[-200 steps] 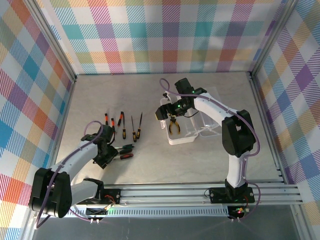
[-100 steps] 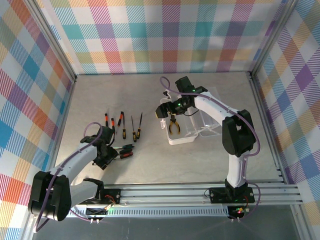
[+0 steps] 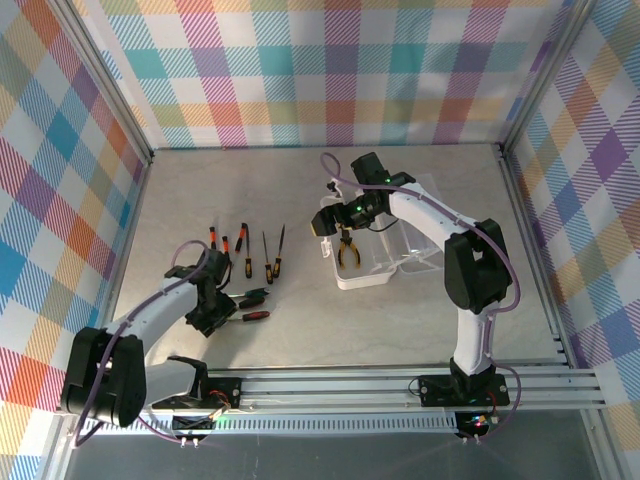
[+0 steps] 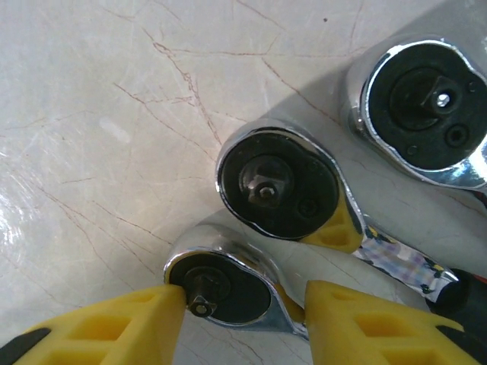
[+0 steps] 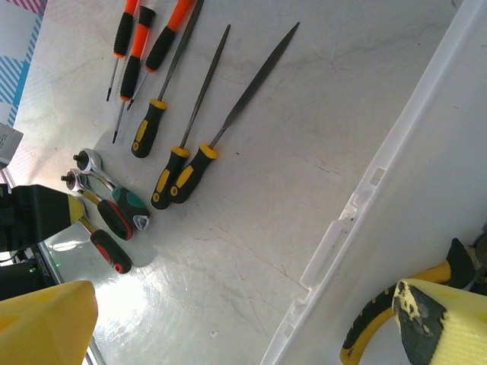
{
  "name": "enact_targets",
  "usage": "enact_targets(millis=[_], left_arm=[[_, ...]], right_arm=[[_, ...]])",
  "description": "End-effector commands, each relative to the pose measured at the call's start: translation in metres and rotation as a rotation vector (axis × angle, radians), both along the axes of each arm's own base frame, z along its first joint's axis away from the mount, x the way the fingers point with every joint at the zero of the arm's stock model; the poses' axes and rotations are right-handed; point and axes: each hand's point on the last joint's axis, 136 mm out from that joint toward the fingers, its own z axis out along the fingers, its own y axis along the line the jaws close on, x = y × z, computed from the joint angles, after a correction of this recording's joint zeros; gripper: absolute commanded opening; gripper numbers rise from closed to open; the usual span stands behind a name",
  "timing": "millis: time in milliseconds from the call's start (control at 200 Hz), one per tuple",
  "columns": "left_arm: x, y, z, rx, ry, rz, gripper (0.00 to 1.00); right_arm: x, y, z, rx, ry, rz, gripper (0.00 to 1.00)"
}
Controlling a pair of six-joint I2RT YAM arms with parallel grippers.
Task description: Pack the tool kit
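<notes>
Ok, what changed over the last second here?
The left gripper shifted slightly forward by the ratchets, and its jaws narrowed around the nearest head. A firm grip isn't clear yet. The right gripper stayed open over the case, with the pliers inside. The screwdrivers are unmoved.
</notes>
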Motion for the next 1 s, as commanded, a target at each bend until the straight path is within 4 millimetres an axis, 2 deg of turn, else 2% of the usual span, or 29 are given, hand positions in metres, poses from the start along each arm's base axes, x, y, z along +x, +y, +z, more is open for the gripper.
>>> enact_targets(millis=[0, 200, 715, 995], left_arm=[[0.008, -0.018, -0.011, -0.053, 0.018, -0.07, 0.46], [0.034, -0.045, -0.011, -0.035, -0.006, -0.155, 0.44], [0.096, -0.141, -0.03, -0.094, -0.05, -0.335, 0.39], [0.145, -0.172, -0.031, -0.112, -0.13, -0.378, 0.36]], right_arm=[[0.001, 0.0, 0.006, 0.017, -0.009, 0.022, 0.99], [0.001, -0.004, 0.007, 0.009, -0.012, 0.014, 0.99], [0.004, -0.025, 0.011, -0.014, -0.023, -0.017, 0.99], [0.006, -0.031, 0.012, -0.024, -0.022, -0.032, 0.99]])
